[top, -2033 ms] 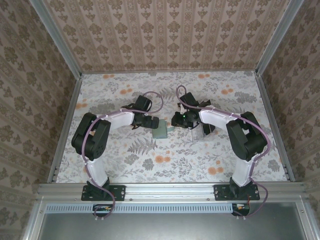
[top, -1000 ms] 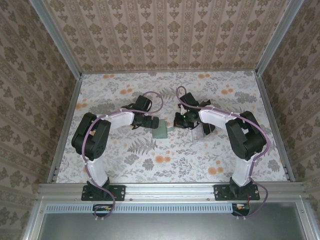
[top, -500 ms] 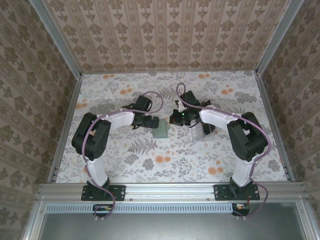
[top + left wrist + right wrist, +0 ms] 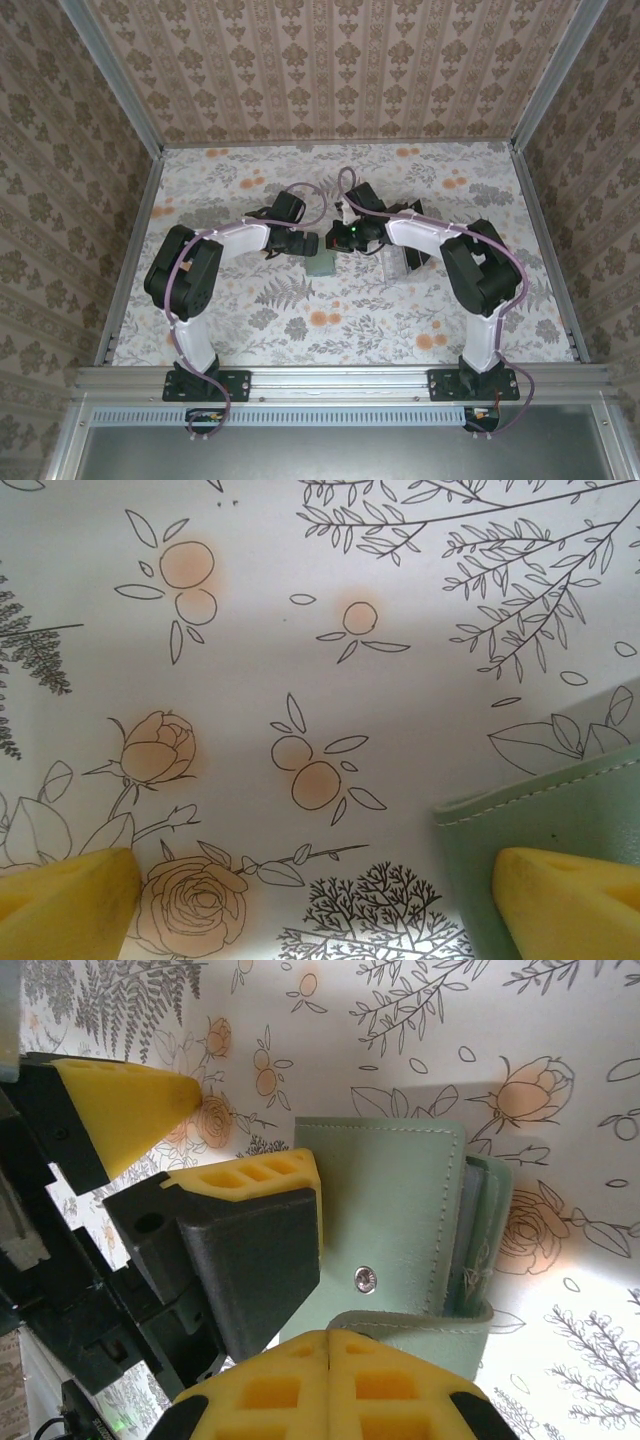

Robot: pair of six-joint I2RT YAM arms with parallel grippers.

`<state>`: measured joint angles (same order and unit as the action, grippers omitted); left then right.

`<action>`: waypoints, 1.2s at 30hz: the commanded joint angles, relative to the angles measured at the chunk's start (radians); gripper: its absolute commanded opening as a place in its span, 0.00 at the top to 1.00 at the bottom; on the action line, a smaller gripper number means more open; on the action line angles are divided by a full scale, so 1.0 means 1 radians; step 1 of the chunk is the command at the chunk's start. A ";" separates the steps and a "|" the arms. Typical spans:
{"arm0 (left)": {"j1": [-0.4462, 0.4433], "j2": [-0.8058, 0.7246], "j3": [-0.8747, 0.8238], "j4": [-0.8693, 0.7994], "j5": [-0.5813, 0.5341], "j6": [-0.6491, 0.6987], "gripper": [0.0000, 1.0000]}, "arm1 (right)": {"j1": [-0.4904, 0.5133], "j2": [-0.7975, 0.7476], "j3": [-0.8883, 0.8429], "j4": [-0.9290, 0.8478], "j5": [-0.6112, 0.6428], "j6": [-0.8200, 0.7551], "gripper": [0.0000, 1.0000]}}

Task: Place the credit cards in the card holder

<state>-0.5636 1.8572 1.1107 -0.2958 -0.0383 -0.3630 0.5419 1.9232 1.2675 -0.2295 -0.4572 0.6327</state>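
Right arm (image 4: 430, 232) has swung left toward mid-frame over the surface (image 4: 300, 320), its end effector (image 4: 328, 1345) looks shut above the card holder (image 4: 400, 1210) lying there, left end effector (image 4: 310, 910) splayed wide against its edge, and it's light floppy stuff, so grab the flap (image 4: 420, 1335).

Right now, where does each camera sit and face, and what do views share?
Top external: above and behind the bases, looking down on the table; left gripper and right gripper nearly meeting.
Left wrist: looking down at the table; the open left gripper, one finger over the card holder.
Right wrist: looking down on the card holder; the shut right gripper, plus the left gripper.
Shared: the card holder, in all three.
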 commanded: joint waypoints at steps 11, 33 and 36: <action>-0.018 0.077 -0.033 -0.031 0.051 -0.035 0.00 | 0.023 0.086 0.073 0.015 -0.035 0.027 1.00; -0.019 0.088 -0.039 -0.020 0.061 -0.037 0.00 | 0.012 0.155 0.060 0.020 -0.001 0.033 1.00; -0.021 0.088 -0.039 -0.019 0.063 -0.039 0.00 | 0.008 0.155 0.048 0.013 0.011 0.033 1.00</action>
<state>-0.5690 1.8637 1.1107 -0.2882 -0.0490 -0.3729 0.5564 2.0453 1.3231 -0.2005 -0.4789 0.6586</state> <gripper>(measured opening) 0.997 0.068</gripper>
